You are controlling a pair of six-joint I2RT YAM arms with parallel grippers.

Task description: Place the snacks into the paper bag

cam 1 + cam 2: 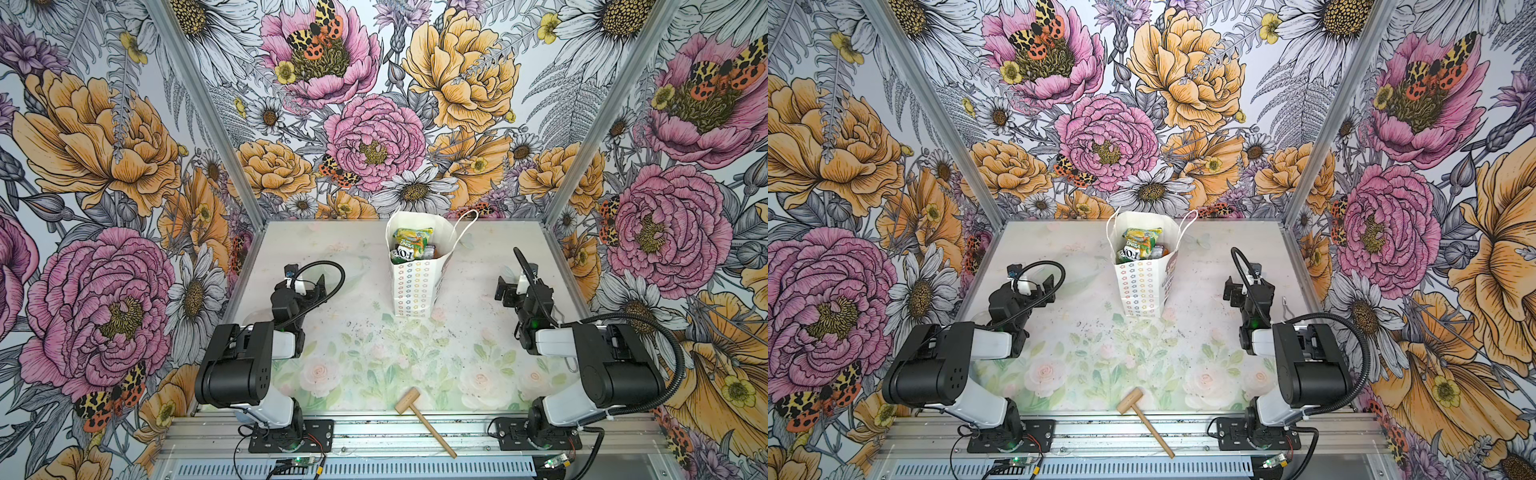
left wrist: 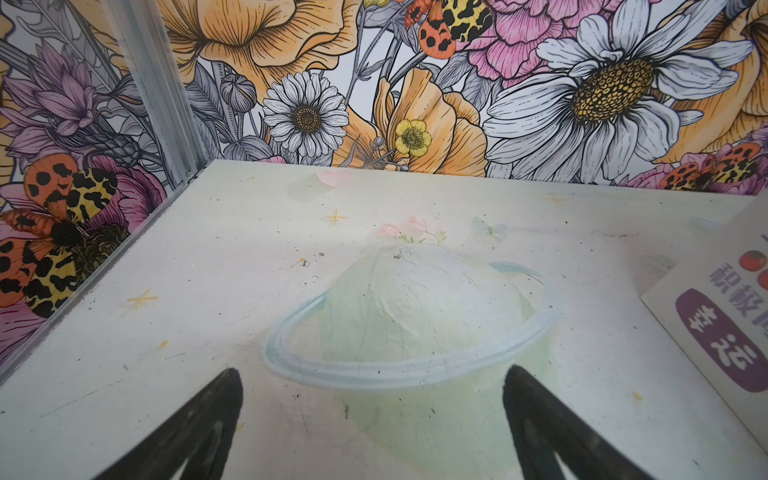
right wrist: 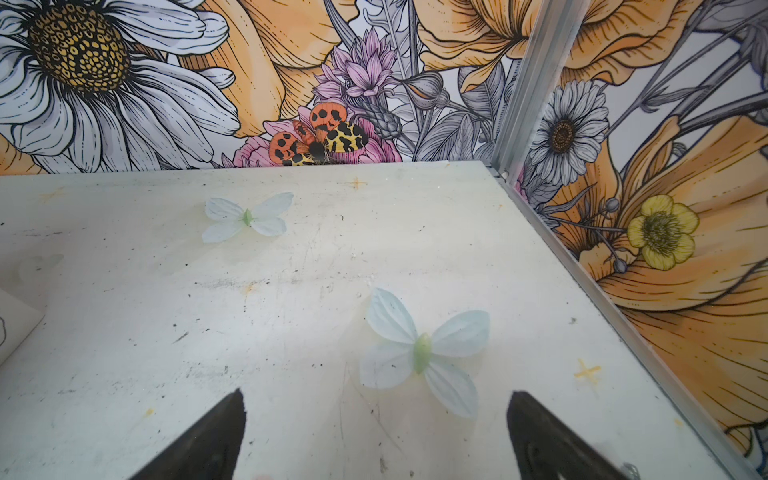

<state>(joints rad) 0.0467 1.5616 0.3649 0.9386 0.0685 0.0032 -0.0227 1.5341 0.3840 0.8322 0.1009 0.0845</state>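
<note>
Floral walls [image 1: 374, 124] with big pink, orange and white blooms close in three sides of the cell. Below them lies the pale worktop [image 1: 353, 332], printed with faint roses and scuffed with dark specks.

Both arms are folded back at its near corners, the left arm [image 1: 245, 365] on the left and the right arm [image 1: 611, 361] on the right, well apart from each other.

Between them, toward the back wall, the bag [image 1: 413, 286] [image 1: 1140, 286] stands upright with its mouth open and its flower-grid front facing the camera. One cord handle arcs up at its right. A side of the bag shows at the edge of the left wrist view [image 2: 715, 332], with a purple label on it, and a corner shows in the right wrist view [image 3: 16, 328].

A mallet [image 1: 424, 419] [image 1: 1144, 419] lies at the near edge, head on the worktop and handle slanting out over the metal rail.

Snacks [image 1: 411, 245] [image 1: 1138, 245] are piled inside the bag, reaching nearly to its rim. A green and orange packet lies on top and a "FOX'S" one just under it. No packets lie on the worktop in both top views.

The left gripper [image 1: 305, 282] [image 2: 370, 374] hangs over a faded ringed-planet print, jaws spread wide and holding nothing. The right gripper [image 1: 509, 286] [image 3: 374, 397] is likewise wide open and empty, above bare worktop near a printed butterfly. Both stand apart from the bag.
</note>
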